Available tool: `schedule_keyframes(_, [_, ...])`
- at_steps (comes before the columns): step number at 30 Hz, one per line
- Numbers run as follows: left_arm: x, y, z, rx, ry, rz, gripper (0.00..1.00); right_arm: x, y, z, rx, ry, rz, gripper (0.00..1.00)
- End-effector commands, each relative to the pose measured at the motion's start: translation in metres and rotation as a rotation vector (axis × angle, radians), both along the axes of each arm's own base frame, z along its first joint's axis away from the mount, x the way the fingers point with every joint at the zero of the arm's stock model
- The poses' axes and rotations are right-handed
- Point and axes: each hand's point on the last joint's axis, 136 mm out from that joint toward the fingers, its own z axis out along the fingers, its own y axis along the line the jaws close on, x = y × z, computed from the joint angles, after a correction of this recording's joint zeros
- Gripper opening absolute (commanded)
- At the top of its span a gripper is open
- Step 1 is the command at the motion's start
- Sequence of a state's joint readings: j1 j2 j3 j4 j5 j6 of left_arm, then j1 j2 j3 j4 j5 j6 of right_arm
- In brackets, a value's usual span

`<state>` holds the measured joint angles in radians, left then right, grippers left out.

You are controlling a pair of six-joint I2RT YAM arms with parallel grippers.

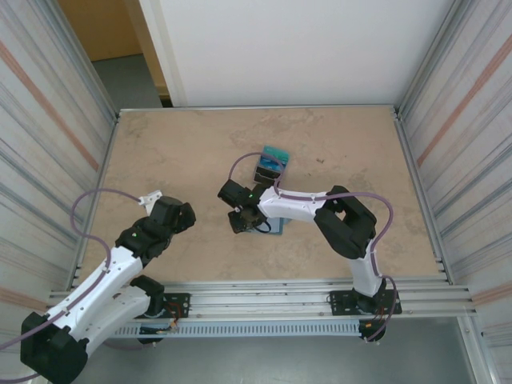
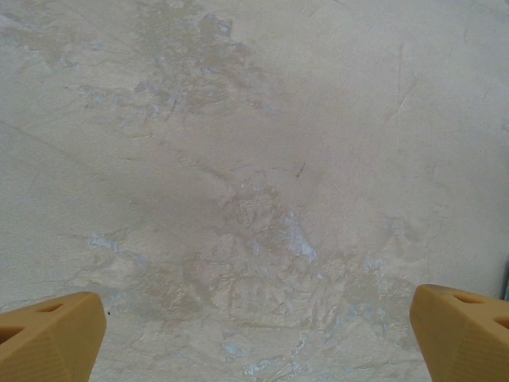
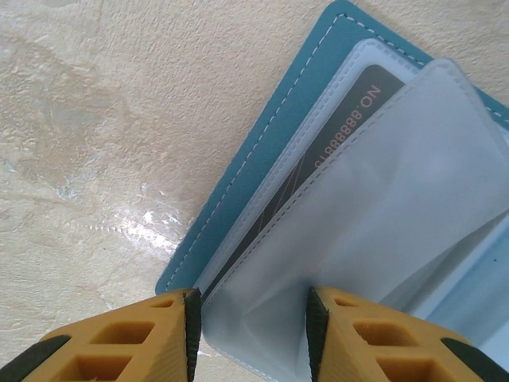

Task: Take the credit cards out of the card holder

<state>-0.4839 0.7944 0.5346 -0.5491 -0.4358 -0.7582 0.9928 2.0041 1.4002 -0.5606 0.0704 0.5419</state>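
Card holder: a flat teal-blue bifold card holder (image 3: pixel 262 159) with white stitching lies open on the table. In the top view it sits near the middle (image 1: pixel 274 227), partly under the right arm's wrist.
Sleeves: pale, cloudy plastic sleeves (image 3: pixel 382 199) are layered inside the cover and fan out toward 2 o'clock in the right wrist view.
Card in holder: a dark thin plastic card (image 3: pixel 358 103) with pale printed digits is tucked in a sleeve. Only its strip along the 10 o'clock edge shows.
Right claw: the right claw (image 3: pixel 253 298) (image 1: pixel 238 220) is released. Its yellow fingers (image 3: pixel 127 342) are parted, with the near corner of a sleeve lying in the gap between them.
Left claw: the left claw (image 2: pixel 254 318) (image 1: pixel 150 198) is released, spread wide above bare tabletop, at 9 o'clock from the card holder and well apart from it.
Tray: a small dark boxy tray (image 1: pixel 266 170) stands at 12 o'clock from the card holder, near it.
Teal cards: teal rectangular plastic cards (image 1: pixel 277 152) sit at the tray's far end. Whether they are in it or leaning on it I cannot tell.
Table: a mottled beige stone-look table (image 1: pixel 184 152).
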Motion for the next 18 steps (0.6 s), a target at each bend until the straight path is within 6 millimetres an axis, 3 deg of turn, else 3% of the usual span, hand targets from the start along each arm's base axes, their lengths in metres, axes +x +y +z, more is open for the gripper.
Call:
schedule_keyframes(1, [0.006, -0.002, 0.013, -0.011, -0.031, -0.008, 0.99, 0.002, -0.004, 0.017, 0.021, -0.018, -0.024, 0.40])
schedule_keyframes(18, [0.009, -0.008, 0.022, -0.019, -0.048, -0.038, 0.99, 0.013, -0.041, 0.043, -0.117, -0.164, -0.115, 0.38])
